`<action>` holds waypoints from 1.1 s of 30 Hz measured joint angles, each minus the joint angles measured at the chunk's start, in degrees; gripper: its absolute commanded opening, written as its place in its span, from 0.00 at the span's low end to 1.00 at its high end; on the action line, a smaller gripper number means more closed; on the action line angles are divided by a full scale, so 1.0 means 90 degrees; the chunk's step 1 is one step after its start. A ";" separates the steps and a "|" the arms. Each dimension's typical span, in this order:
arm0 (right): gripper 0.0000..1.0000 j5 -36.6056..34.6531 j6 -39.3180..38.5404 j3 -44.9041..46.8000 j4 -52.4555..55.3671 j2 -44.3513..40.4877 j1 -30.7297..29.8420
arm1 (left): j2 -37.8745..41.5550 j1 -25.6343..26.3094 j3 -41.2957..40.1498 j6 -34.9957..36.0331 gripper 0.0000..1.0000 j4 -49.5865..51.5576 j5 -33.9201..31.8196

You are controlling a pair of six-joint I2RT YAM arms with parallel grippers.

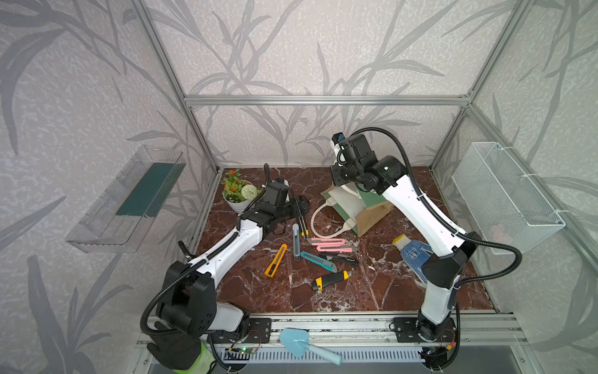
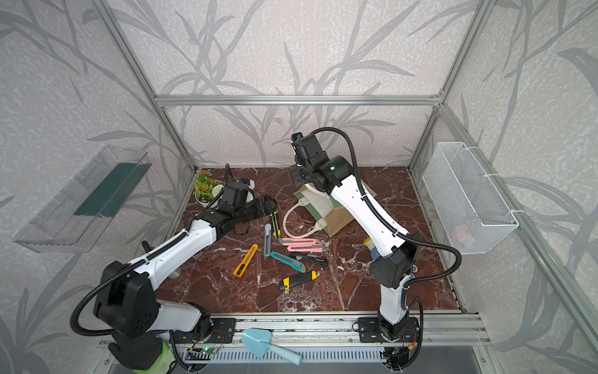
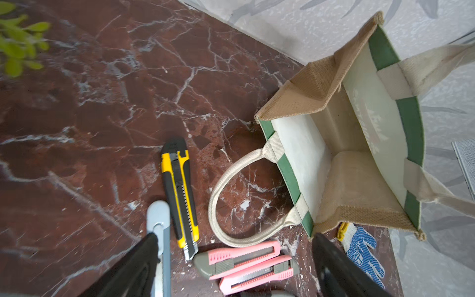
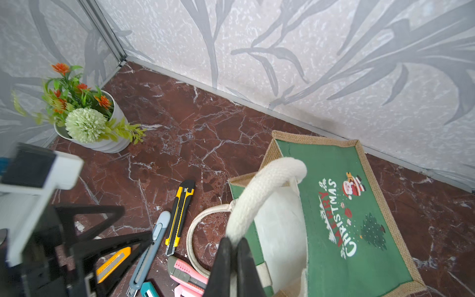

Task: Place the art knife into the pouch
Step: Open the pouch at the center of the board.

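Left claw [image 3: 235, 272] open wide, nothing held, well above the knife cluster at mid surface [image 3: 90, 128]. Right claw [image 4: 232, 267] clamped on the pouch's upper rope handle [image 4: 267, 185], holding the mouth open. Pouch [image 4: 347, 205] lies on its side, centre-far, mouth facing left toward the left claw, bare white lining inside, lower handle [image 3: 223, 195] flat on the surface. Yellow-black art knife [image 3: 180, 195] on the surface just left of that loop, grey knife [image 3: 160, 221] beside it on the left, its near end clear of the left claw. Two pink knives [image 3: 244, 257] just near of the loop. Orange knife [image 1: 275, 260] and teal knife [image 1: 318, 261] nearer. Plant pot [image 4: 84, 118] far-left corner; glove [image 1: 414, 252] right, partly under the right arm.
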State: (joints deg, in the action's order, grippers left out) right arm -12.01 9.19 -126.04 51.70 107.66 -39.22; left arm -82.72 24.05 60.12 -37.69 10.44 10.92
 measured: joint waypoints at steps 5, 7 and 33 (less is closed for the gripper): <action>0.00 0.0112 0.0007 -0.0080 0.0012 -0.0012 0.0080 | -0.0826 0.0231 0.0391 -0.0165 0.82 -0.0381 0.0168; 0.00 0.0189 0.0027 -0.0080 0.0012 -0.0015 0.0107 | -0.1122 0.0299 0.0576 -0.0226 0.82 -0.0449 0.0233; 0.00 0.0782 0.0248 -0.0415 0.0056 -0.0206 0.0248 | -0.3339 0.0663 0.2273 -0.0959 0.68 -0.0848 0.0695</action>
State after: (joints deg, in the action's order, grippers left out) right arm -4.97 11.42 -129.78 52.21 105.80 -36.99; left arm -112.77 30.02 80.58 -46.33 2.81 17.17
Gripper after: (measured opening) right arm 0.064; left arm 0.713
